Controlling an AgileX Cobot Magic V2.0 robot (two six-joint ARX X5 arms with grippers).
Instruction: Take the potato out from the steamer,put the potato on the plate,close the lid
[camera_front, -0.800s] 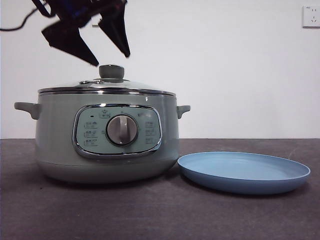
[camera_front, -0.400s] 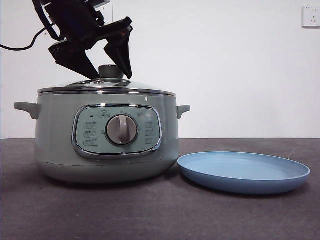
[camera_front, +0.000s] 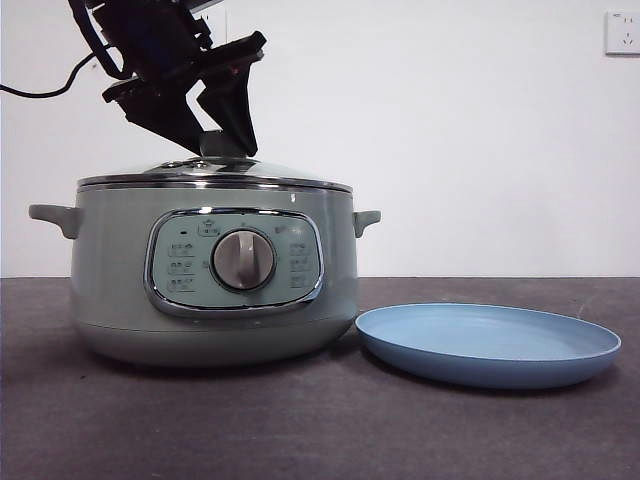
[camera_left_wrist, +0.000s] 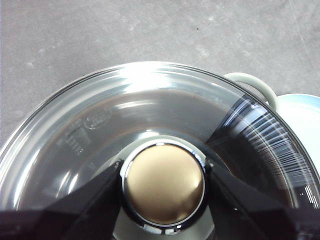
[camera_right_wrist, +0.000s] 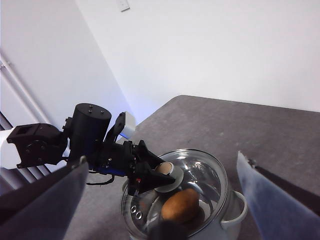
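The sage-green steamer (camera_front: 210, 290) stands left of centre with its glass lid (camera_front: 215, 172) on. My left gripper (camera_front: 225, 150) has come down over the lid; in the left wrist view its jaws press on both sides of the knob (camera_left_wrist: 164, 184). Through the glass lid (camera_right_wrist: 200, 175), the right wrist view shows the brown potato (camera_right_wrist: 180, 205) lying inside the pot. The light-blue plate (camera_front: 490, 345) lies empty on the table, right of the steamer. My right gripper (camera_right_wrist: 161, 157) hangs high above the scene, open and empty, looking down on the left gripper (camera_right_wrist: 150, 175).
The dark grey table (camera_front: 320, 430) runs under both objects. A white wall with a socket (camera_front: 622, 32) stands behind. The steamer's side handle (camera_left_wrist: 255, 85) points toward the plate's rim (camera_left_wrist: 305, 115).
The left gripper came down from above the lid onto the knob, and its jaws narrowed around it. The lid has not moved.
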